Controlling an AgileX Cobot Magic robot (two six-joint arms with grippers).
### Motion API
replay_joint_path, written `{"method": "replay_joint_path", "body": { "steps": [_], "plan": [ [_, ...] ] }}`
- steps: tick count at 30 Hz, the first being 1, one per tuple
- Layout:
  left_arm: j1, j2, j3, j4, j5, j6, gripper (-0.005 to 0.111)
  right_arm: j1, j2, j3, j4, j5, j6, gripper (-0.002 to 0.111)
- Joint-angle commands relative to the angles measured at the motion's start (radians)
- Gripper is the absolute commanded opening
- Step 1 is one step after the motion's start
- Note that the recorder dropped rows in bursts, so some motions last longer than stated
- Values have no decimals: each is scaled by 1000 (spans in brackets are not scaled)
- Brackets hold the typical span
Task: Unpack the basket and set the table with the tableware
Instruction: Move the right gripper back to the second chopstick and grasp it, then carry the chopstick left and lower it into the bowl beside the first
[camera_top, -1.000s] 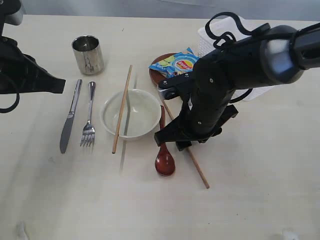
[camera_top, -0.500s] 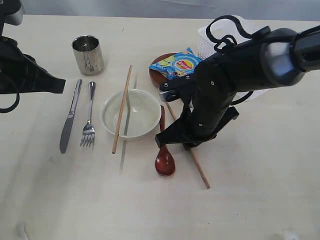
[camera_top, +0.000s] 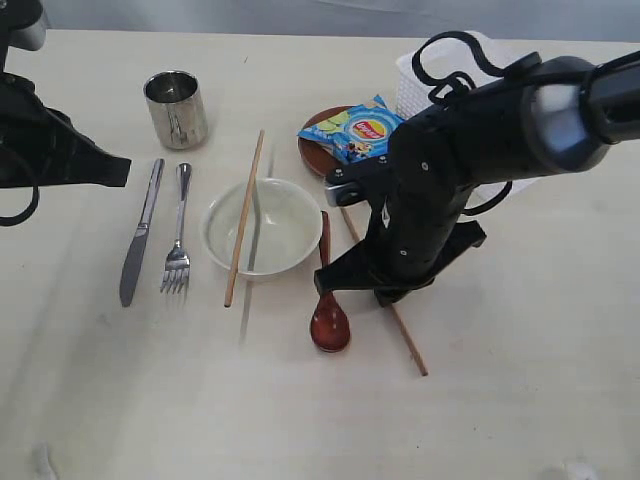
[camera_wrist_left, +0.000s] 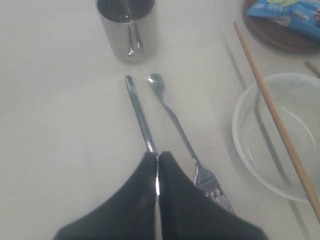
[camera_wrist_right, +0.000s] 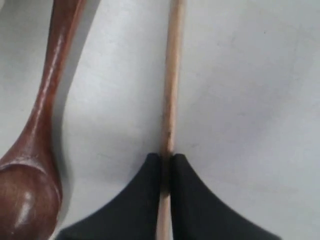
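Note:
My right gripper (camera_wrist_right: 166, 157) is shut on a wooden chopstick (camera_wrist_right: 171, 75) that lies on the table (camera_top: 520, 350), beside the reddish-brown spoon (camera_top: 329, 320). In the exterior view the right arm hides this grip, and the chopstick's end (camera_top: 410, 345) sticks out below it. The second chopstick (camera_top: 245, 215) rests across the white bowl (camera_top: 285, 235). Left of the bowl lie the fork (camera_top: 179, 240) and the knife (camera_top: 140, 235), with the steel cup (camera_top: 177, 108) behind them. My left gripper (camera_wrist_left: 157, 155) is shut and empty, hovering over the knife (camera_wrist_left: 139, 112). The white basket (camera_top: 410, 75) stands at the back right, mostly behind the right arm.
A blue crisp packet (camera_top: 355, 128) lies on the brown plate (camera_top: 315, 150) between the bowl and the basket. The right arm's black cables loop over the basket. The left arm (camera_top: 50, 150) sits at the table's left edge.
My right gripper has closed onto the chopstick, and the chopstick's near end has shifted slightly to the right. The left arm has not moved.

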Motion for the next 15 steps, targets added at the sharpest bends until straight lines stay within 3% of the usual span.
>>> {"method": "replay_joint_path", "body": {
  "steps": [1, 7, 15],
  "plan": [
    [3, -5, 5, 4, -3, 0, 0, -6, 2, 6, -5, 9, 31, 0],
    [3, -5, 5, 4, -3, 0, 0, -6, -8, -13, -22, 28, 93, 0],
    [3, -5, 5, 4, -3, 0, 0, -6, -135, -126, -96, 211, 162, 0]
  ]
}}
